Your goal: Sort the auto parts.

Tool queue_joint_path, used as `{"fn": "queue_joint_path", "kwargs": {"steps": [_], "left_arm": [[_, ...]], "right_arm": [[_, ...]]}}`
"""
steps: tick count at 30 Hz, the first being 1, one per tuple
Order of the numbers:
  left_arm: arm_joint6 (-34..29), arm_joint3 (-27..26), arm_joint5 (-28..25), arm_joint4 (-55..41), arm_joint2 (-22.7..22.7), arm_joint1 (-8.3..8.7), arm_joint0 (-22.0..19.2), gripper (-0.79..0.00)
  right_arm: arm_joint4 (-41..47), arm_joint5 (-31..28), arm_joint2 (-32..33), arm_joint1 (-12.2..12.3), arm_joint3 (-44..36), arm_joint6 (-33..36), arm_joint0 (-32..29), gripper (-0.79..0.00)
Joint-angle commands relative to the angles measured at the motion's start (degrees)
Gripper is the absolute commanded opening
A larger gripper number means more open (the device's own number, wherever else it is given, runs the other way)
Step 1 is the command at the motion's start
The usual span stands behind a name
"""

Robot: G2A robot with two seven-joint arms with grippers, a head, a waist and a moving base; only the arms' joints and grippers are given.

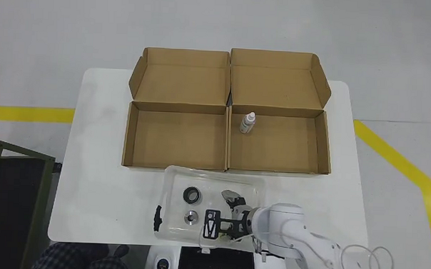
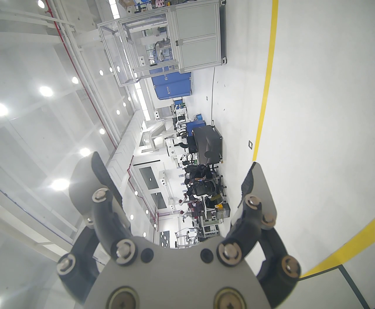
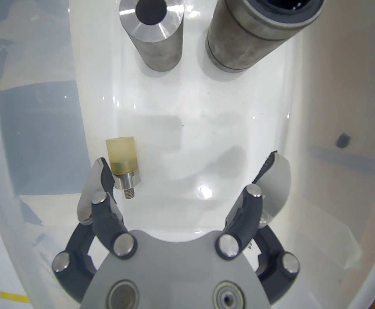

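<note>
Right wrist view: the right tool (image 3: 187,164) hung low inside a clear tray (image 3: 44,123), its fingers spread wide with nothing gripped between them. A small rubber-capped stud (image 3: 123,164) lay on its side on the glossy tray floor. It sat just beside one finger (image 3: 101,178), inside the gap.

The stud looked light. Its pale yellow cap seemed soft and likely to give the pads some grip. The short threaded end and metal collar looked hard and slick. Lying on a smooth floor, it would probably roll or skid if nudged. The safest hold appeared to be across the cap, or on the flats of the collar.

Farther ahead in the tray stood a steel sleeve (image 3: 151,32) and a ringed bearing (image 3: 257,32), side by side and well apart from the stud. Both looked heavy and rigid. They did not block the stud, but the tray's curved wall stood near the finger beside it, leaving little room on that side.

In the top view, the tray rested at the front of the white tabletop (image 1: 101,130). Behind it stood an open left box (image 1: 176,140) and an open right box (image 1: 276,145). A small bottle (image 1: 246,123) stood upright in the right box.

In the left wrist view, the left tool (image 2: 174,164) was released, with nothing in it, aimed away into the room.
</note>
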Motion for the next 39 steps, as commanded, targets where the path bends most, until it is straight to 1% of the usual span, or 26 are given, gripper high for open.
{"fn": "queue_joint_path", "kwargs": {"steps": [1,9,13,19,28,38,39], "left_arm": [[0.0,0.0,0.0,0.0,0.0,0.0,0.0,0.0],[0.0,0.0,0.0,0.0,0.0,0.0,0.0,0.0],[0.0,0.0,0.0,0.0,0.0,0.0,0.0,0.0],[0.0,0.0,0.0,0.0,0.0,0.0,0.0,0.0],[0.0,0.0,0.0,0.0,0.0,0.0,0.0,0.0],[0.0,0.0,0.0,0.0,0.0,0.0,0.0,0.0],[0.0,0.0,0.0,0.0,0.0,0.0,0.0,0.0]], "right_arm": [[-0.3,0.4,-0.1,-0.1,0.4,-0.4,0.2,0.0],[-2.4,3.3,1.3,0.0,-0.8,-2.7,-0.6,0.0],[-2.9,2.8,2.5,0.4,-1.3,-3.6,-1.9,0.0],[-3.9,2.4,2.1,0.4,-0.3,-4.2,-2.3,0.0],[-6.6,4.4,2.0,0.2,0.4,-5.4,-2.6,0.0],[-9.6,5.8,3.2,0.4,-0.5,-8.7,-4.5,0.0],[-9.9,5.8,3.1,0.4,-0.4,-8.9,-4.6,-0.022]]}}
